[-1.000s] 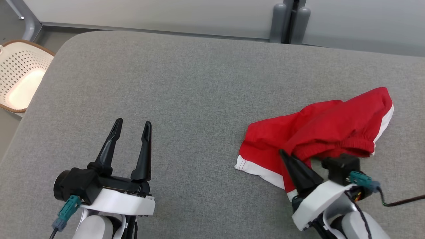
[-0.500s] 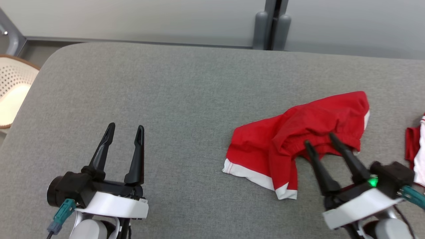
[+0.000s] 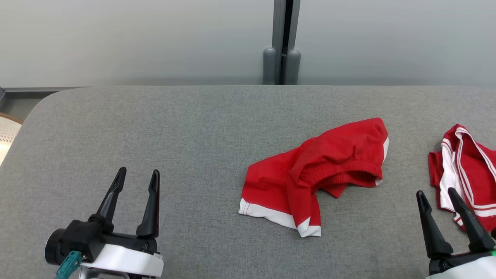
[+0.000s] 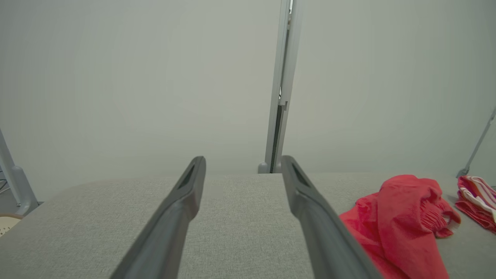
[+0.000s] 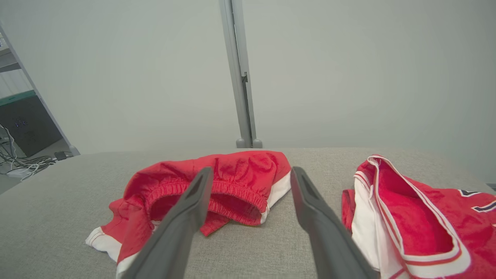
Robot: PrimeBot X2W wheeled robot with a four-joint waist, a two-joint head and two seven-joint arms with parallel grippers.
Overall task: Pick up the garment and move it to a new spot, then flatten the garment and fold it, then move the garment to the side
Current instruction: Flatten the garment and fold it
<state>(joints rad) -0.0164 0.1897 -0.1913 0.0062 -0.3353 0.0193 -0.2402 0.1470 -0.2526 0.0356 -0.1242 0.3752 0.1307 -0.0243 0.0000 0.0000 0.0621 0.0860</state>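
Observation:
The garment (image 3: 310, 174) is a pair of red shorts with white hems, lying crumpled on the grey padded table (image 3: 174, 128) right of centre. Its elastic waistband gapes toward me. My right gripper (image 3: 435, 191) stands open at the lower right, apart from the shorts, with nothing between its fingers. In the right wrist view the shorts (image 5: 232, 174) lie just beyond the open gripper (image 5: 252, 169). My left gripper (image 3: 139, 170) is open and empty at the lower left, well clear of the shorts. In the left wrist view the left gripper (image 4: 243, 159) has the shorts (image 4: 399, 217) to its right.
A second red garment with white striped trim (image 3: 465, 170) lies at the table's right edge, close to my right gripper, and it is also in the right wrist view (image 5: 418, 217). A pale perforated basket (image 3: 6, 133) stands off the table's left edge. A grey post (image 3: 281, 58) rises behind the table.
My right gripper opened, let go of the shorts' waistband and drew back to the right. The shorts now lie free. The camera has turned right, bringing the second garment into view.

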